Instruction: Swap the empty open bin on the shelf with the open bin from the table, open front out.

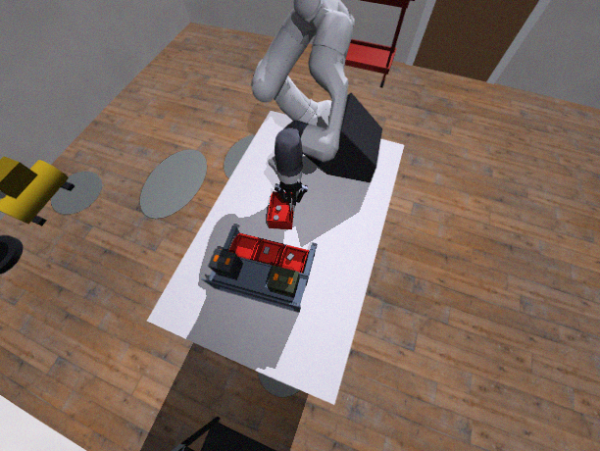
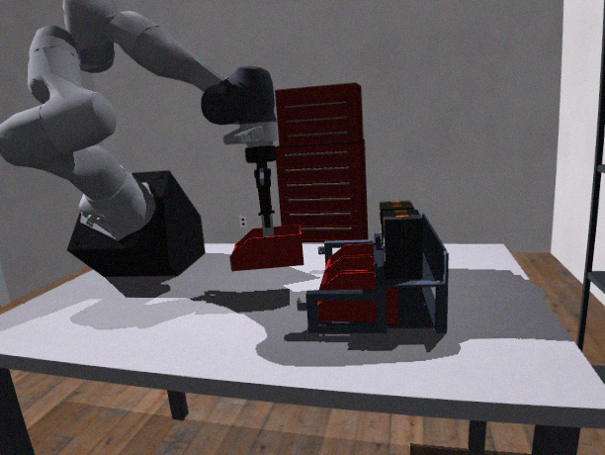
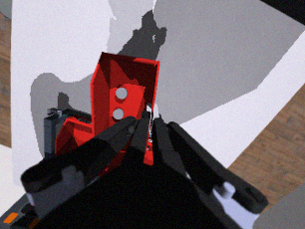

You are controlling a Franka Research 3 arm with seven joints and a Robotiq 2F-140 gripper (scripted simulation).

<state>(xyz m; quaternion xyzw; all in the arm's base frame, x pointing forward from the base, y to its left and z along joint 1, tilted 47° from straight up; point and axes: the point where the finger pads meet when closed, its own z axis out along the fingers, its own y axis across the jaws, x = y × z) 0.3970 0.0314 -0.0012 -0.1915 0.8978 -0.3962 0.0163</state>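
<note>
Evidently, end effector [image 1: 293, 200] [image 2: 267, 230] [image 3: 151, 110] gripping red bin [image 1: 279, 219] [image 2: 267, 253] [image 3: 102, 92] (slightly tilted), above table [image 1: 343, 314] [image 2: 163, 346] [image 3: 209, 144].

Three vantages on one white counter [image 1: 338, 314] [image 2: 163, 346] [image 3: 45, 45].
The top view looks steeply down from high up and farthest off, the counter slanting through mid-frame, the arm [image 1: 330, 54] [image 2: 148, 46] entering at the upper edge; the exterior view stands nearer, just above counter height, facing across it to a gray wall, with the arm at upper left and the shelf [image 1: 255, 294] [image 2: 441, 307] [image 3: 49, 136] right of centre; the wrist view, closest, looks down past the claw [image 1: 292, 202] [image 2: 268, 234] [image 3: 152, 119], which fills its lower middle. All three share the held red bin [image 1: 279, 225] [image 2: 269, 254] [image 3: 102, 95] and the shelf, cut off at lower left in the wrist view.
</note>
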